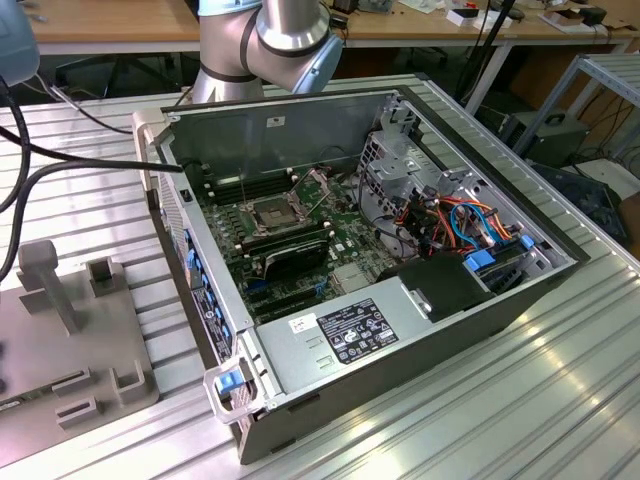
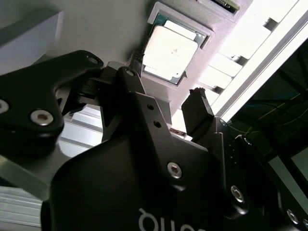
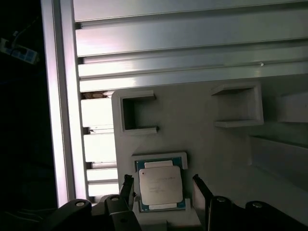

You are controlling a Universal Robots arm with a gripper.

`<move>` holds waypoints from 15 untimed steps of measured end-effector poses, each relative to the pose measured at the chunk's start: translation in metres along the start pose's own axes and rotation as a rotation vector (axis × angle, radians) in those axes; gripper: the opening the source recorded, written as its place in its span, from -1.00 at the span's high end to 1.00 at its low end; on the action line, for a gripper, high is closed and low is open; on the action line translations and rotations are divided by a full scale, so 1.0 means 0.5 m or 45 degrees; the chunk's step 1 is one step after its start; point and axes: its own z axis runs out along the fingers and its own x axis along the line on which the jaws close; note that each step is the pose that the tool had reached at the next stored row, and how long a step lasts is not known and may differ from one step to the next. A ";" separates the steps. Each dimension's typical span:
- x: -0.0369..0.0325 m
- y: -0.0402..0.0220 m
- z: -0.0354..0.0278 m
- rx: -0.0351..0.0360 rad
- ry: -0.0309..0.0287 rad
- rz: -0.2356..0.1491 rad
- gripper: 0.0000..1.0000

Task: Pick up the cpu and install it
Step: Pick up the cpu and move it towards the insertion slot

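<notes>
The claw hangs released over the cpu, one finger either side, chip resting in its grey holder.

cpu in fixture recess

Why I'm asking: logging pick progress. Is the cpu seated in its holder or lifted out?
Seated. In the first wrist view the cpu lies flat in the grey holder's recess, with the open gripper straddling it.

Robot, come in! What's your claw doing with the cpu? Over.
Claw open over the cpu. It sits in grey holder, not gripped. Nothing in the way.
</notes>
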 end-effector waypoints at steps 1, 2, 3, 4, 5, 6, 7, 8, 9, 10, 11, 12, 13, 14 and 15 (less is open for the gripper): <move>0.000 0.000 0.000 0.0001 0.0001 0.000 -0.20; 0.000 0.000 0.001 -0.0001 0.0000 0.000 -0.20; 0.000 0.000 0.001 -0.0002 -0.0002 0.000 -0.20; 0.000 0.000 0.002 -0.0002 -0.0003 0.000 -0.20; 0.000 0.000 0.002 -0.0002 -0.0002 0.000 -0.20; 0.000 0.000 0.002 -0.0002 -0.0002 0.000 -0.20; 0.000 0.000 0.002 -0.0002 -0.0002 0.000 -0.20; 0.000 0.000 0.002 -0.0002 -0.0002 0.000 -0.20; 0.000 0.000 0.002 -0.0002 -0.0002 0.000 -0.20; 0.000 0.000 0.002 -0.0002 -0.0003 0.000 -0.20; 0.000 0.000 0.002 -0.0002 -0.0002 0.000 -0.20; 0.000 0.000 0.002 -0.0003 -0.0002 0.000 -0.20; 0.000 0.000 0.003 -0.0004 -0.0004 0.000 -0.20; 0.000 0.000 0.004 -0.0006 -0.0007 0.000 -0.20; 0.000 0.000 0.005 -0.0005 -0.0006 0.000 -0.20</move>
